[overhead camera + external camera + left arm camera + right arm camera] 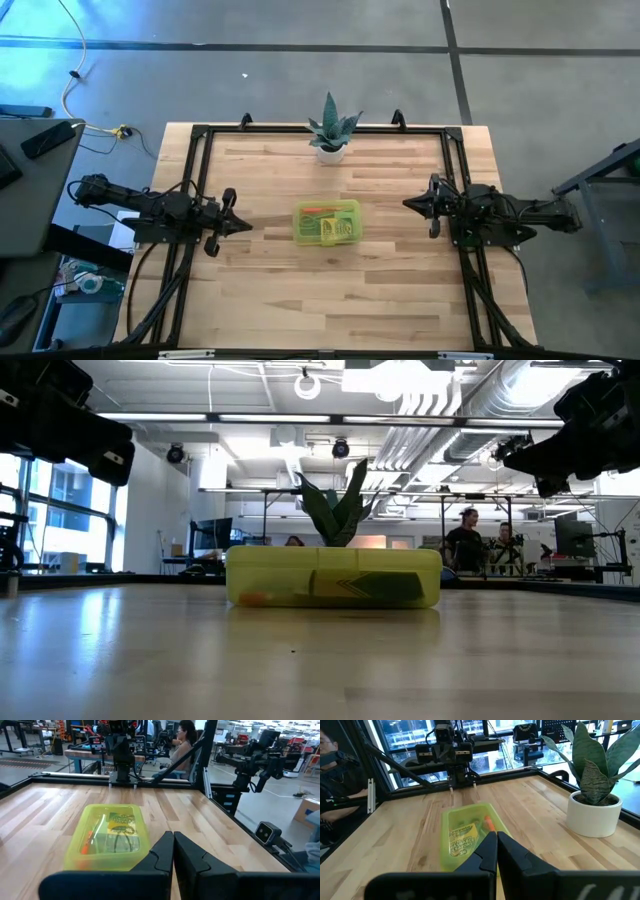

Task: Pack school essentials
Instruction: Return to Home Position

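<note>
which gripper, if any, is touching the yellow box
Apart: neither. High view shows bare table between the yellow box and the left gripper, likewise the right gripper.

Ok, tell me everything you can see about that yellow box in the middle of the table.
The yellow supply box is a translucent yellow-green plastic case, rectangular with rounded corners, its lid closed. It lies flat on the wooden table near the middle, well apart from the potted plant by the far edge. Through the lid show a green-yellow crayon box and an orange item. Only the table touches it.
</note>
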